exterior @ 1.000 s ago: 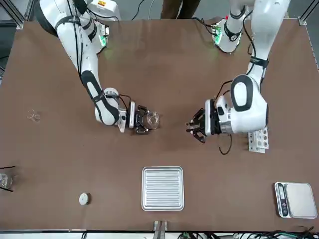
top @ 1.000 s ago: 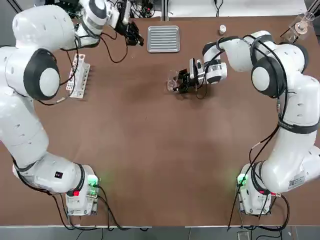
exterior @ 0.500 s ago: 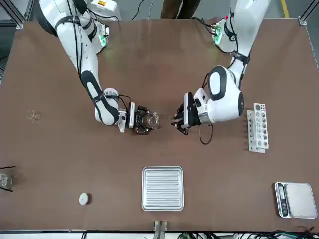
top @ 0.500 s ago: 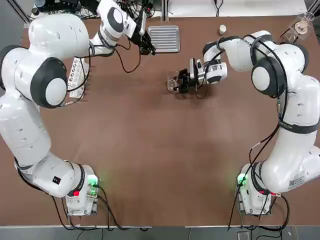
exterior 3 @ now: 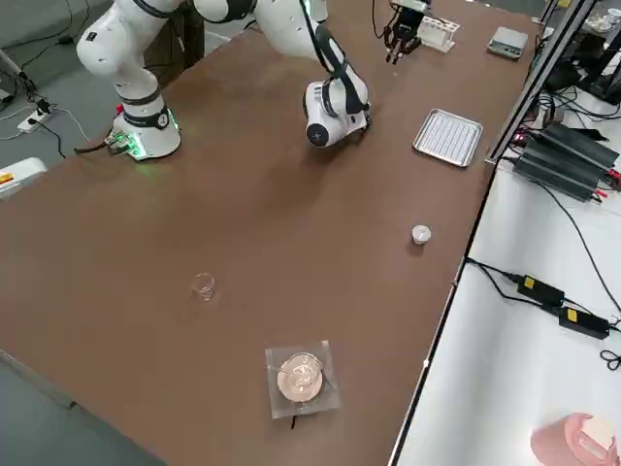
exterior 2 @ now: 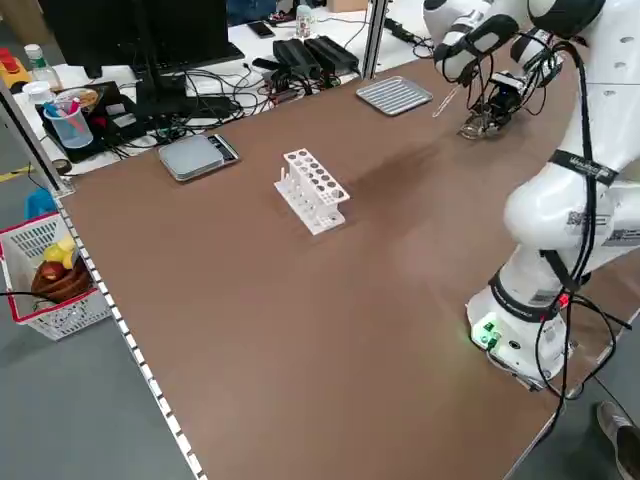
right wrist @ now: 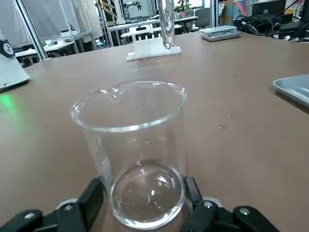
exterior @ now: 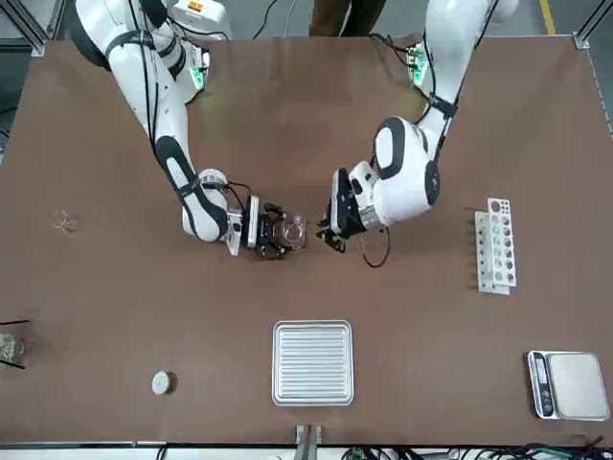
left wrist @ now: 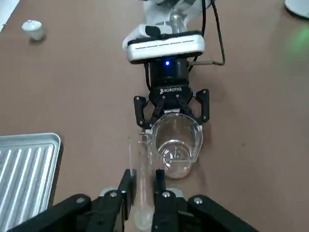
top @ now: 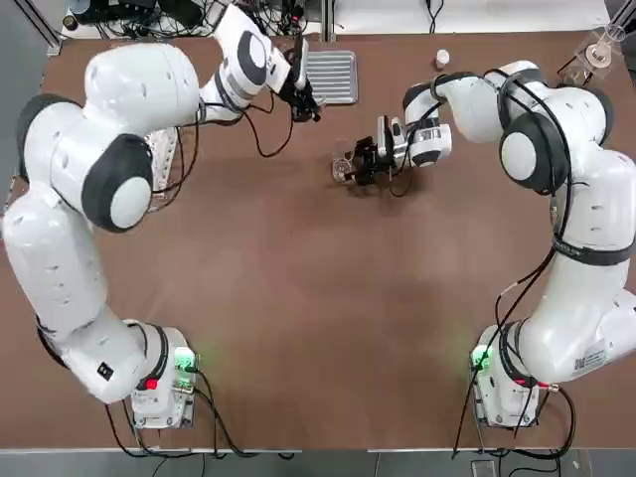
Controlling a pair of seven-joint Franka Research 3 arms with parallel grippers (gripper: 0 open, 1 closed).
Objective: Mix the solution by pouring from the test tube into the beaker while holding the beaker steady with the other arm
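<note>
The clear glass beaker [top: 344, 168] stands on the brown table right of centre, with my right gripper [top: 360, 164] shut on its base. The right wrist view shows the beaker [right wrist: 136, 150] between the two fingers [right wrist: 91, 200]. My left gripper [exterior: 328, 235] hovers close beside the beaker [exterior: 291, 230], shut on a clear test tube [left wrist: 140, 193]. In the left wrist view the tube's mouth is next to the beaker's rim [left wrist: 176, 145], with my right gripper [left wrist: 171, 104] behind it. The tube [exterior 2: 447, 98] hangs tilted in the left side view.
A ribbed metal tray [top: 331, 77] lies at the far edge by the left gripper. A white test tube rack [exterior: 495, 245] stands on the left side and a scale [exterior: 567, 383] beyond it. On the right side are a small white cap [top: 442, 59], a small glass piece [exterior: 64, 222] and a flask on a stand [top: 601, 50].
My left arm has swung right from the rack side, carrying the test tube to just beside the beaker. The right arm and the beaker have stayed put.
</note>
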